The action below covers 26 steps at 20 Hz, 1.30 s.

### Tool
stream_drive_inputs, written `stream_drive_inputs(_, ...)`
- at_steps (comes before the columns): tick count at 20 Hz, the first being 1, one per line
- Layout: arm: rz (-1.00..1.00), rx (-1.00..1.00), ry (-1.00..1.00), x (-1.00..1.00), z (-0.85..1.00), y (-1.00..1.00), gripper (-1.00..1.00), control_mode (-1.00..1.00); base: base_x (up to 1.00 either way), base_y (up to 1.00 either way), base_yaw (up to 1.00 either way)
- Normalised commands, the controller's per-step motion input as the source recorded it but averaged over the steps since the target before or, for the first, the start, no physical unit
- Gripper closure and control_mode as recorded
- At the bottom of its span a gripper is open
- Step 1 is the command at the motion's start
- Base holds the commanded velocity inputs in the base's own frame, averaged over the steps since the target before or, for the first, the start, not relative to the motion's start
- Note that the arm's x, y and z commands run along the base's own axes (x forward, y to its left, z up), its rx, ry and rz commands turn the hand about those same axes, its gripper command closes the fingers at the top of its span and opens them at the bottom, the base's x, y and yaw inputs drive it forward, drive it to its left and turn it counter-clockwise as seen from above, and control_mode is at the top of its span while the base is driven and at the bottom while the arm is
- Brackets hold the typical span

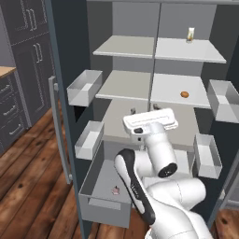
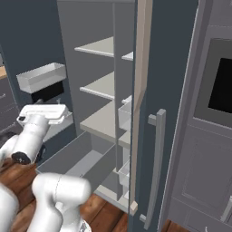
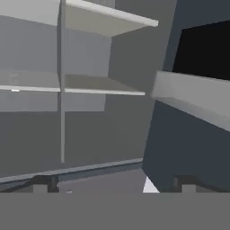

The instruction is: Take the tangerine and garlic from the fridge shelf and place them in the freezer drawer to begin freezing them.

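Note:
The tangerine (image 1: pixel 185 94) is a small orange-brown fruit lying on the middle right fridge shelf (image 1: pixel 168 89) inside the open fridge. The pinkish-white garlic (image 1: pixel 115 190) lies on the floor of the pulled-out freezer drawer (image 1: pixel 104 208), near its front. My gripper (image 1: pixel 144 110) hovers above the front of the drawer, below and left of the tangerine, and points into the fridge. In the hand view the gripper (image 3: pixel 112 184) is open, its fingertips (image 3: pixel 40 183) far apart with nothing between them. From the right base view the gripper (image 2: pixel 47 102) sits over the drawer (image 2: pixel 74 158).
A pale yellowish carton (image 1: pixel 190 34) stands on the top right shelf. Pale door bins hang on the left door (image 1: pixel 84 87) and the right door (image 1: pixel 224 100). The right fridge door (image 2: pixel 145 113) stands open, close to the arm's right. Dark cabinets (image 1: pixel 18 70) stand far left.

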Motion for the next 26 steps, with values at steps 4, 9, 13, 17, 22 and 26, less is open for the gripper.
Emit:
stream_drive_inputs(4, -0.03, -0.11, 0.57, -0.78, 0.89, -0.1, -1.0, -1.0, 0.0, 0.0, 0.0)
stream_drive_inputs(9, -0.06, -0.01, 0.76, -1.0, 0.33, -0.21, -1.0, -1.0, 0.0, 0.0, 0.0)
stream_drive_inputs(13, -0.16, 0.1, 0.76, -1.0, 0.32, -0.29, -1.0, -1.0, 0.0, 0.0, 0.0)
stream_drive_inputs(17, -0.18, 0.07, 0.62, -1.0, 0.43, -0.27, -1.0, -1.0, 0.0, 0.0, 0.0)
stream_drive_inputs(22, -0.07, 0.04, 0.22, -0.56, -0.25, -0.26, -1.0, -1.0, 0.0, 0.0, 0.0)
stream_drive_inputs(26, -0.01, 0.03, 0.05, -0.11, -0.11, -0.13, -1.0, -1.0, 0.0, 0.0, 0.0)
